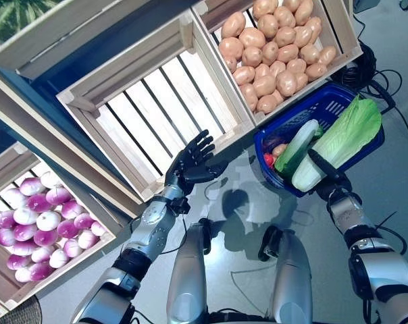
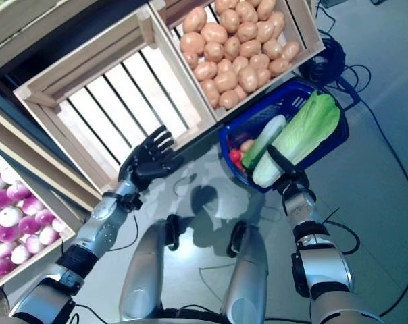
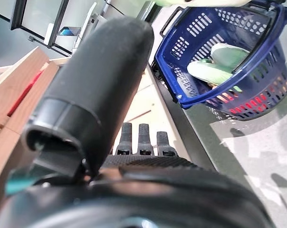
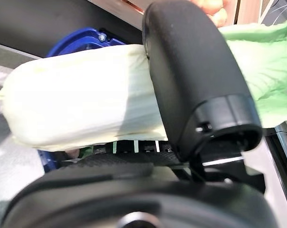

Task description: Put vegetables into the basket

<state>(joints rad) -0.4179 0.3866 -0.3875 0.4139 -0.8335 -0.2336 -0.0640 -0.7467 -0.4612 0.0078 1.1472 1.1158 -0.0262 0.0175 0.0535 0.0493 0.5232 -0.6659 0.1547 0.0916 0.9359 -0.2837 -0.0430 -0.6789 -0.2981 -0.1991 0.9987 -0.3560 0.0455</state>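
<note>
My right hand [image 1: 323, 166] is shut on a long cabbage [image 1: 344, 137], white at the stem and green at the leaf. It holds the cabbage over the blue basket [image 1: 327, 101] on the floor. In the right wrist view the thumb [image 4: 196, 76] curls over the cabbage's white stem [image 4: 86, 104]. A green cucumber [image 1: 298, 146] and a small red vegetable [image 1: 268, 159] lie in the basket. My left hand [image 1: 190, 162] is open and empty at the front edge of the bare wooden crate [image 1: 157, 108], left of the basket. The basket also shows in the left wrist view [image 3: 257, 57].
A wooden stand of slatted crates runs across the back. The crate of brown potatoes [image 1: 275, 47] stands right behind the basket. A lower crate [image 1: 35, 223] sits at the left. Grey floor [image 1: 393, 182] lies to the right of the basket.
</note>
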